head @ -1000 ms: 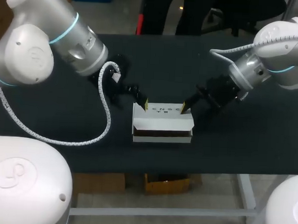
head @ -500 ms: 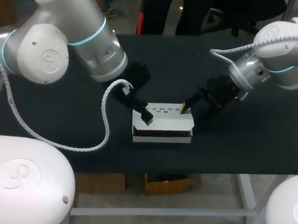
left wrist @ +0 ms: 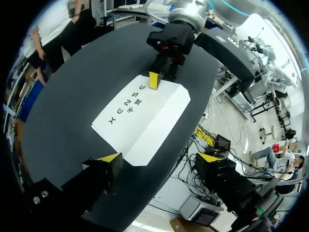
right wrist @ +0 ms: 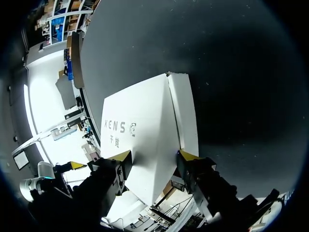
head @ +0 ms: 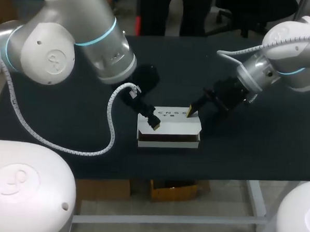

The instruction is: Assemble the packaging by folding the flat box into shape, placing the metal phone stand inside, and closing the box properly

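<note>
The left gripper has just come round from the white box's back-left corner. It now hangs over the front-left of the lid, fingers spread wide with nothing between them but the box's near corner ahead. It has hardly moved in the last half second, so I'd guess it is settling to press or tuck the front flap. The right gripper hasn't budged from the back-right corner, fingers apart, one on the lid and the other on the back side, holding it. The box lies folded up mid-table, where it was, with a dark gap along its front. I can't see the phone stand.
</note>
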Motion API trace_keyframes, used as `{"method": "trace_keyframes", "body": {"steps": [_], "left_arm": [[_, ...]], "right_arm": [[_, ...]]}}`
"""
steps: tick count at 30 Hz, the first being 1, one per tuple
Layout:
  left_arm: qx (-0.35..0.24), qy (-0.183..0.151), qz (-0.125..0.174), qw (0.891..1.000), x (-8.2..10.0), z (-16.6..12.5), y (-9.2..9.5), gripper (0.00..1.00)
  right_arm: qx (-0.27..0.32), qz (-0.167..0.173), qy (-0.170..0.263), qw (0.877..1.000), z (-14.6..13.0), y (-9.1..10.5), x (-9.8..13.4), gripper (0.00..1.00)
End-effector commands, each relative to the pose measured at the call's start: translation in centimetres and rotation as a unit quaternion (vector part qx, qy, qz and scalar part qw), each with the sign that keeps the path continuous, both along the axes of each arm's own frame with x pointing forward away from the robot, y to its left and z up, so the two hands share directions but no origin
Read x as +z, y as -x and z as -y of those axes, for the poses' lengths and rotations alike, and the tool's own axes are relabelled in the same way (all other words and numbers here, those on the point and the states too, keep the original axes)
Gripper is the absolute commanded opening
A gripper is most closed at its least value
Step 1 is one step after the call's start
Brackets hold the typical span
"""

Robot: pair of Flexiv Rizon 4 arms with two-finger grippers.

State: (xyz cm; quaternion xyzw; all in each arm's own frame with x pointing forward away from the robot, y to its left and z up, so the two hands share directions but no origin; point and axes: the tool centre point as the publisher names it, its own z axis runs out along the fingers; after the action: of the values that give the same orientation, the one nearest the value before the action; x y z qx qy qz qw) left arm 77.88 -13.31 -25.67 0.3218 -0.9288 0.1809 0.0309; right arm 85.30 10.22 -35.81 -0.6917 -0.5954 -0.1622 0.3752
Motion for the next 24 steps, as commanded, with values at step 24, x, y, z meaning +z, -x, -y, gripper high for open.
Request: {"method": "trace_keyframes", "body": {"steps": [24], "left_arm": [[-0.248, -0.103, 0.106, 0.957, -1.7, 0.5, -2.9, 1.0]], "right_arm": [[0.0, 0.0, 0.001, 1.0, -0.2, 0.2, 0.0, 0.53]]}}
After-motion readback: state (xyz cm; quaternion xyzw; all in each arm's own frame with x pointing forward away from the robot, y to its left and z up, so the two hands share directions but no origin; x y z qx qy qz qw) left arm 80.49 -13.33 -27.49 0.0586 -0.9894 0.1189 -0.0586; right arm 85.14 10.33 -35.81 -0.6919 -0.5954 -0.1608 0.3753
